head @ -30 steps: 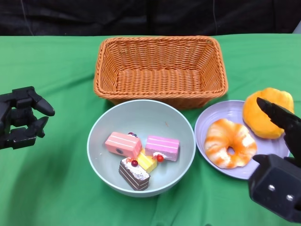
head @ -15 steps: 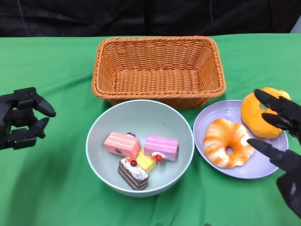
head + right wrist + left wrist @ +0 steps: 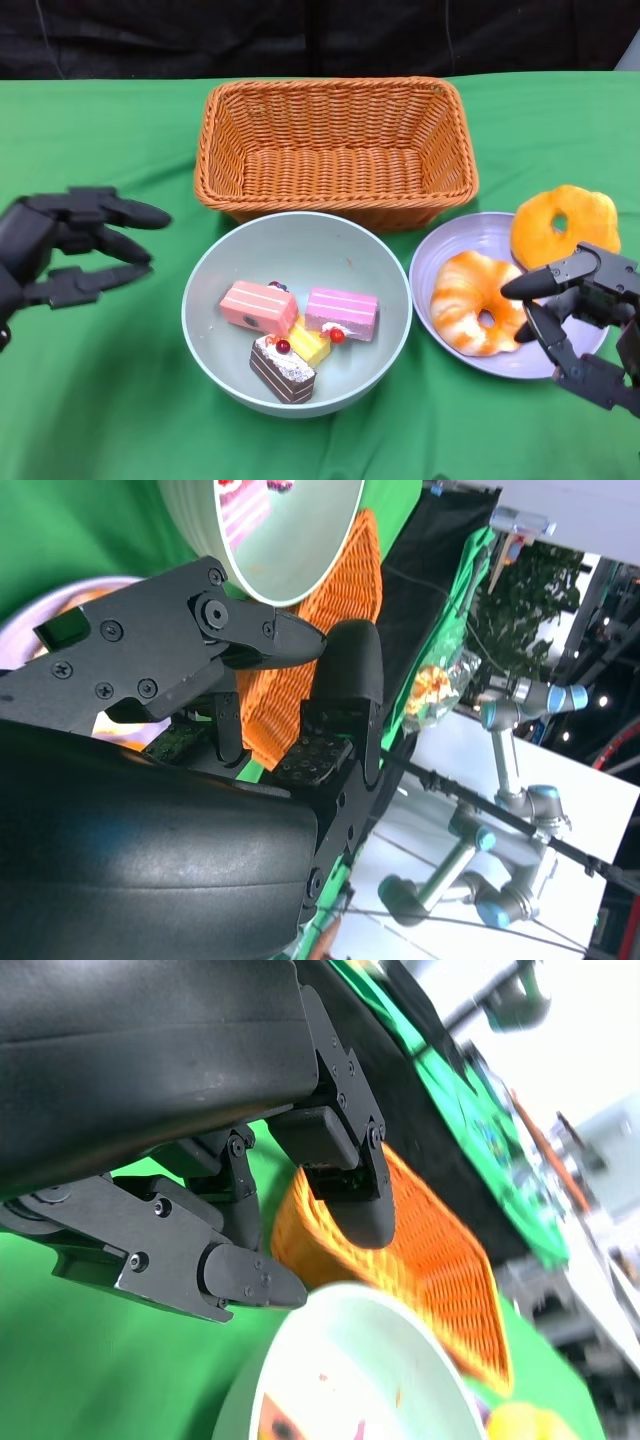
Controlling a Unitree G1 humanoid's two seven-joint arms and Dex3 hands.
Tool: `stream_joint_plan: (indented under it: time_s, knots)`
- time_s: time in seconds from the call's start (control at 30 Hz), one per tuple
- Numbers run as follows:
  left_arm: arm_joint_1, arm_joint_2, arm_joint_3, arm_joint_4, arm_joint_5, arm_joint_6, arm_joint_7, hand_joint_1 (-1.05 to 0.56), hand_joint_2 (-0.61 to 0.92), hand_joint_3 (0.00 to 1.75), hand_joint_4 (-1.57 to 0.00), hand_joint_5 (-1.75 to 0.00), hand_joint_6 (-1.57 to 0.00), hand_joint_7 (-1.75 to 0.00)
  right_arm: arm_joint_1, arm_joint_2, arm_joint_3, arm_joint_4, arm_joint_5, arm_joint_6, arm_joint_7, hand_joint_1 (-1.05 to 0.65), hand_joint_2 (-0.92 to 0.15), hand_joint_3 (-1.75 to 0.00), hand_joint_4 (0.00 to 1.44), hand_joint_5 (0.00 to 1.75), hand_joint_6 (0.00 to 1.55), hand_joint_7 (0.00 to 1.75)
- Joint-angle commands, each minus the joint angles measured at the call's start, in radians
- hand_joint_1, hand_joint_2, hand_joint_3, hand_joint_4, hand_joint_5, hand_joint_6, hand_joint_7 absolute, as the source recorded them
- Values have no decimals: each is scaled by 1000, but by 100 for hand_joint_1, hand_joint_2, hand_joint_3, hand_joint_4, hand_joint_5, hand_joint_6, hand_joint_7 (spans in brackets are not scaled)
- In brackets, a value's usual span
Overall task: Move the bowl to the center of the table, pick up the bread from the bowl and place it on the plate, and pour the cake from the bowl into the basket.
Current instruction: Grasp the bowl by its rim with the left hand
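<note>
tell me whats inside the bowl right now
The bowl holds four cake pieces: two pink, one yellow, one dark with a red cherry. The yellow one is partly covered by the others. No bread is in it.

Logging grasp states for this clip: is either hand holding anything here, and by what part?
Nothing is held. The left hand is open beside the bowl; the right hand is nearly closed over the plate.

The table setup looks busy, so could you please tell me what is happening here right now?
A humanoid robot is sorting toy food. The bowl sits in front of the basket and holds only cake pieces; two breads lie on the purple plate. The basket holds nothing yet. The left hand hovers open beside the bowl, and the right hand hangs nearly closed over the plate, so pouring the cakes seems to remain.
</note>
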Motion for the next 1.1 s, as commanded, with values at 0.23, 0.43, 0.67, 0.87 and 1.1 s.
stream_joint_plan:
  time_s: [0.23,0.43,0.67,0.87,1.1]
  knots:
    - [24,89,-136,-83,70,-303,-141,-65,91,2,-52,-10,-54,-2,0,5,1,13,29,-4,1,-2,-70,-82,77,148,75,121]
    - [2,92,-132,-23,251,-582,11,-57,82,0,-75,-12,-73,-6,-5,11,0,29,39,-8,-3,-2,-71,-80,76,149,74,121]
    - [-22,102,-102,19,473,-685,202,-56,81,0,-87,-9,-86,-5,-8,15,-2,35,42,-7,-10,-3,-72,-77,76,149,74,122]
    - [-27,121,-119,13,599,-677,351,-56,81,0,-88,-7,-87,-3,-8,16,-3,35,41,-8,-9,-3,-73,-76,76,149,74,123]
    - [-44,162,-190,-117,977,-612,703,-52,79,0,-108,-9,-103,-4,-11,17,-1,43,53,-6,-2,-1,-74,-76,75,149,73,122]
